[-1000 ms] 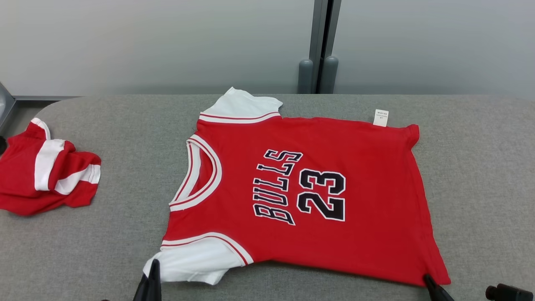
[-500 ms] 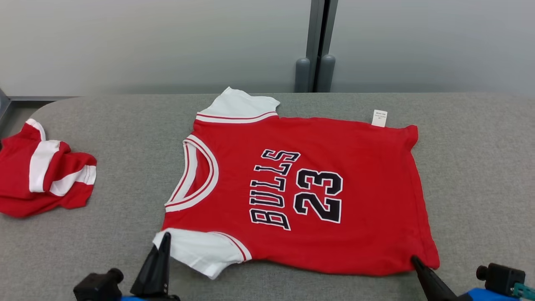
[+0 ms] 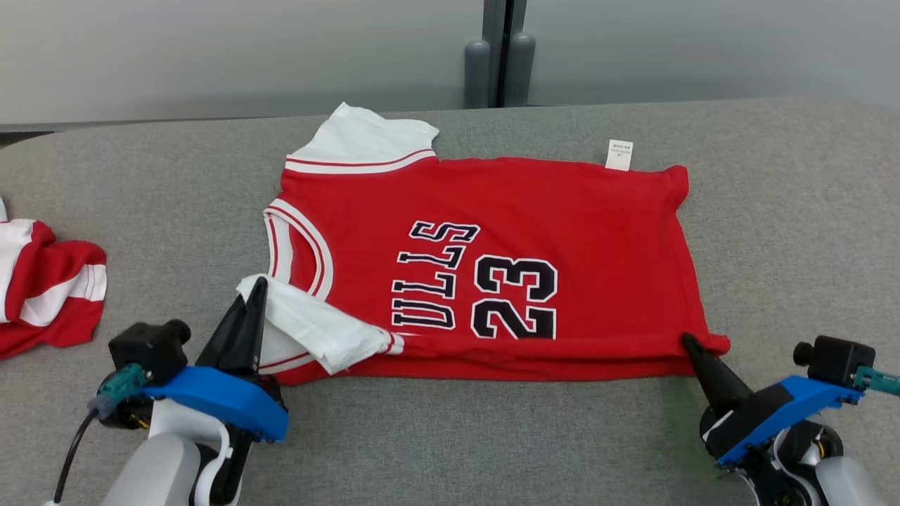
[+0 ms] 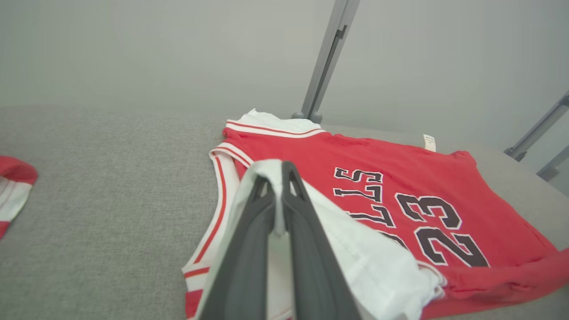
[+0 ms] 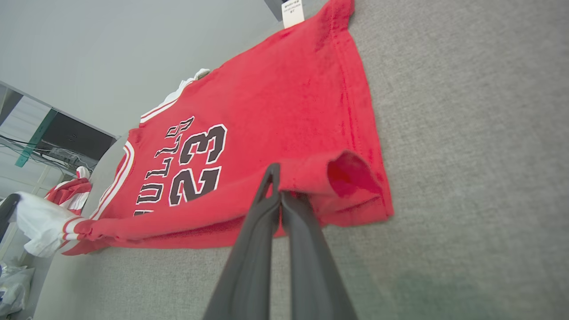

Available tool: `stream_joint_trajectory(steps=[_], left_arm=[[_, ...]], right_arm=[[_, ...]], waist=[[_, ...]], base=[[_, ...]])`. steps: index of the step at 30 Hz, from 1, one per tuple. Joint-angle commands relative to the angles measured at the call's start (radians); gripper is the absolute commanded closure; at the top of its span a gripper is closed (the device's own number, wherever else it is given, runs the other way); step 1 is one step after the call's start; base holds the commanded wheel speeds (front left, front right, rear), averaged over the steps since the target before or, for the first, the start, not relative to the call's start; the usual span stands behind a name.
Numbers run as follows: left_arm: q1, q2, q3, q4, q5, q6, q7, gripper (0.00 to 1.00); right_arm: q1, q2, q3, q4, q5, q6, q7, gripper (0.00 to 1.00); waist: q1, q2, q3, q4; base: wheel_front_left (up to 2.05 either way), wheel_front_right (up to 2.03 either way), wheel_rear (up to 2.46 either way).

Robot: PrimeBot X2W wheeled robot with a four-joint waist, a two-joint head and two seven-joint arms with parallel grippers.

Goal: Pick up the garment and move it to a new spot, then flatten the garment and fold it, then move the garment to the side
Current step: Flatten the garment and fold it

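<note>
Item one: red Bulls 23 jersey [image 3: 583,211], face up in the middle of the grey bench [image 3: 450,443], its near edge doubled over towards the lettering. Your left jaws are clenched on the white near sleeve [image 3: 316,330], which is raised beside the collar. Your right jaws pinch the near hem corner [image 3: 706,343]. Item two: crumpled red-and-white garment [image 3: 49,295], far left, well apart.

Left gripper [image 4: 276,180] clamped on the white sleeve [image 4: 355,262]
Sleeve lies across the near side of the red garment [image 4: 378,155] on the grey desk [image 4: 111,186]
</note>
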Motion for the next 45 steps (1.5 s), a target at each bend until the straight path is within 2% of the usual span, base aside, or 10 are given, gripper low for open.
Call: stream_joint_trajectory(steps=[1, 10, 11, 12, 13, 22, 26, 33, 44, 45], left_arm=[[-0.044, 0.001, 0.001, 0.026, -0.001, -0.009, 0.001, 1.0], [-0.237, -0.008, -0.061, 0.268, 0.011, -0.044, -0.018, 1.0], [-0.251, -0.008, -0.072, 0.293, 0.019, -0.044, -0.026, 0.86], [-0.262, -0.008, -0.084, 0.314, 0.023, -0.045, -0.036, 0.27], [-0.271, -0.012, -0.092, 0.337, 0.024, -0.046, -0.045, 0.0], [-0.223, -0.013, -0.098, 0.422, 0.017, -0.049, -0.116, 0.0], [-0.165, -0.006, -0.103, 0.423, 0.04, -0.024, -0.123, 0.0], [-0.094, 0.006, -0.117, 0.429, 0.066, 0.024, -0.109, 0.0], [-0.13, -0.031, -0.152, 0.504, 0.04, -0.008, -0.06, 0.0], [-0.133, -0.037, -0.157, 0.513, 0.038, -0.01, -0.055, 0.15]], right_arm=[[-0.033, 0.001, -0.002, 0.016, -0.01, 0.0, 0.003, 1.0], [-0.169, 0.002, 0.025, 0.148, -0.023, 0.0, -0.011, 1.0], [-0.175, 0.001, 0.028, 0.162, -0.026, 0.0, -0.018, 0.56], [-0.178, -0.001, 0.033, 0.172, -0.027, 0.0, -0.025, 0.18], [-0.178, -0.001, 0.038, 0.183, -0.026, 0.0, -0.032, 0.0], [-0.086, -0.059, 0.067, 0.169, -0.061, 0.0, -0.114, 0.0], [-0.06, -0.089, 0.052, 0.174, -0.097, 0.0, -0.139, 0.0], [-0.1, -0.095, 0.061, 0.225, -0.186, 0.0, -0.163, 0.0], [-0.188, -0.085, 0.104, 0.389, -0.307, 0.0, -0.17, 0.0], [-0.193, -0.079, 0.114, 0.401, -0.307, 0.0, -0.172, 0.49]], waist=[[-0.0002, -0.0001, 0.012, 0.004], [-0.0002, -0.0001, 0.052, -0.003], [-0.0002, -0.0001, 0.05, -0.004], [-0.0002, -0.0001, 0.048, -0.003], [-0.0002, -0.0001, 0.043, -0.003], [-0.0002, -0.0001, -0.01, 0.009], [-0.0002, -0.0001, -0.016, 0.013], [-0.0002, -0.0001, -0.008, 0.016], [-0.0002, -0.0001, 0.016, 0.026], [-0.0002, -0.0001, 0.015, 0.028]], base=[[0.0, 0.0, 0.0], [0.0, 0.0, 0.0], [0.0, 0.0, 0.0], [0.0, 0.0, 0.0], [0.0, 0.0, 0.0], [0.0, 0.0, 0.0], [0.0, 0.0, 0.0], [0.0, 0.0, 0.0], [0.0, 0.0, 0.0], [0.0, 0.0, 0.0]])
